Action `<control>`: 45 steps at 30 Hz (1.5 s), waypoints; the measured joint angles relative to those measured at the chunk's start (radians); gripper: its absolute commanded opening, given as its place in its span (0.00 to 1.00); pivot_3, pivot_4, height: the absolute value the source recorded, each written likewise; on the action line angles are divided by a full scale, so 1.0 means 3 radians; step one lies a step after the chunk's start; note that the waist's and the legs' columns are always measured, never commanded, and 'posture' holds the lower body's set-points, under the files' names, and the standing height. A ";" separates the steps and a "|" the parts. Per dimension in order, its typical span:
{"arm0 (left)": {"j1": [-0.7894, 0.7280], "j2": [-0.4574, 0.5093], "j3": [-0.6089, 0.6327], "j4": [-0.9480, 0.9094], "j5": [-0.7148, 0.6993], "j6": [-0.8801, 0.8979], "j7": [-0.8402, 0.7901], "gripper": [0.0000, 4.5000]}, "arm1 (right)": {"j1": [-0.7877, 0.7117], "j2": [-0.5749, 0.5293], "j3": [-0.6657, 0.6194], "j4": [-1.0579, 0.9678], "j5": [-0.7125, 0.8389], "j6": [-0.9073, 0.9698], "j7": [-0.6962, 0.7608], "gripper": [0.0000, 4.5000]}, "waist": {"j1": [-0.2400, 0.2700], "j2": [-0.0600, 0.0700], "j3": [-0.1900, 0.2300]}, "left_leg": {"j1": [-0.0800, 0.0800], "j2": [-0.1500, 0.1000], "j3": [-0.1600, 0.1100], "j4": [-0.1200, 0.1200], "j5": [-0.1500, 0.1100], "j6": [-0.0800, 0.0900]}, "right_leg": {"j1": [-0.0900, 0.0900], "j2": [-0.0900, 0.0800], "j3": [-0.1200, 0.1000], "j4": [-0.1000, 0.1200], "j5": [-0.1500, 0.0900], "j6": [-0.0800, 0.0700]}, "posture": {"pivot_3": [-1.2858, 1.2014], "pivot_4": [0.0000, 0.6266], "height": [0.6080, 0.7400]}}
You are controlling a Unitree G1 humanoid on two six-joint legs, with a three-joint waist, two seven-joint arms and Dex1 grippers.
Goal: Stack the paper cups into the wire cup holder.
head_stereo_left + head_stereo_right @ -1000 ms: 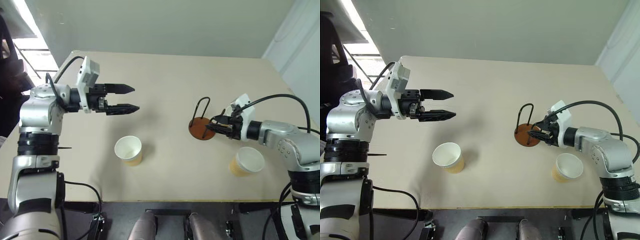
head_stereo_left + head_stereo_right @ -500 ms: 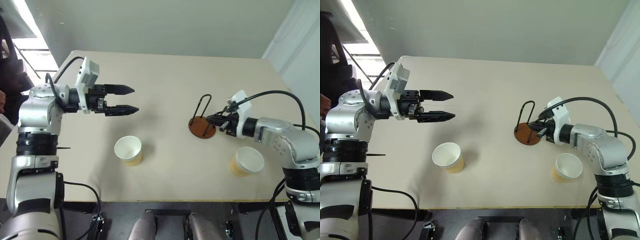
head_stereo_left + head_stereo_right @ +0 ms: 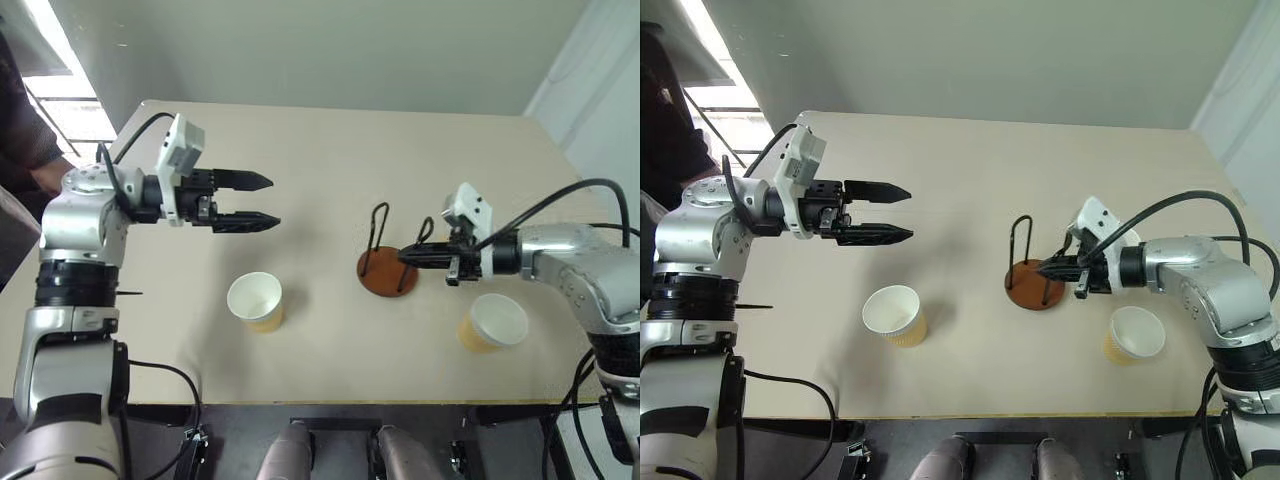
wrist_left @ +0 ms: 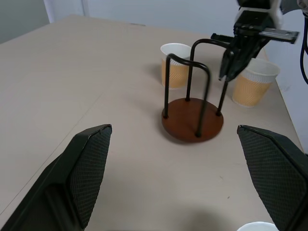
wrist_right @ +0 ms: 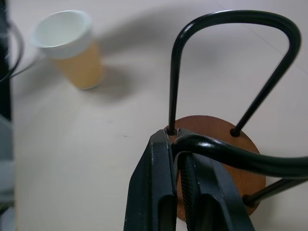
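Beige surface [image 3: 330, 150] carries the wire cup holder [image 3: 384, 270] near its middle, disc base flat, both wire loops pointing straight up. My right fingers [image 5: 185, 163] are pinched shut on one loop's top. My left fingers [image 3: 268, 200] hover spread wide, empty. Three paper cups [image 3: 255, 300] [image 3: 494, 322] stand upright, mouths up.

The right gripper [image 3: 1048, 268], jaws shut a second ago, is still clamped on the top of one black wire loop of the wire cup holder [image 3: 1032, 285]. Arm and holder together sit further toward the table's [image 3: 970, 170] middle and closer to the near edge than before.
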 measured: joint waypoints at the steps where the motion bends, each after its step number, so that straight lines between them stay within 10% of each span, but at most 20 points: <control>1: -0.0005 0.0000 -0.0003 0.0000 0.0000 0.0000 -0.0011 1.00 | -0.0020 -0.0001 0.0049 -0.0029 -0.0027 -0.0061 0.0046 0.00 | 0.0001 0.0000 0.0000 | 0.0000 0.0000 -0.0001 0.0000 0.0000 0.0000 | 0.0000 0.0000 0.0000 0.0000 0.0000 0.0000 | 0.52 0.24 1.00; 23: 0.0456 0.0794 -0.0646 -0.0882 -0.0456 0.0305 -0.0298 1.00 | 0.0003 -0.0036 0.0364 0.0063 -0.0401 -0.0596 0.0453 0.00 | -0.0005 0.0000 0.0000 | 0.0000 0.0007 -0.0002 -0.0002 0.0000 -0.0001 | -0.0004 0.0006 -0.0001 0.0005 0.0004 -0.0014 | 0.52 0.24 1.00; 45: 0.0194 0.0770 -0.0772 -0.0957 -0.0527 0.0430 -0.0310 1.00 | 0.0076 0.0039 0.0508 0.0126 -0.0570 -0.0978 0.0742 0.00 | -0.0010 0.0000 0.0000 | 0.0000 0.0011 -0.0003 -0.0008 0.0001 -0.0002 | -0.0007 0.0009 -0.0004 0.0005 0.0005 -0.0022 | 0.52 0.24 1.00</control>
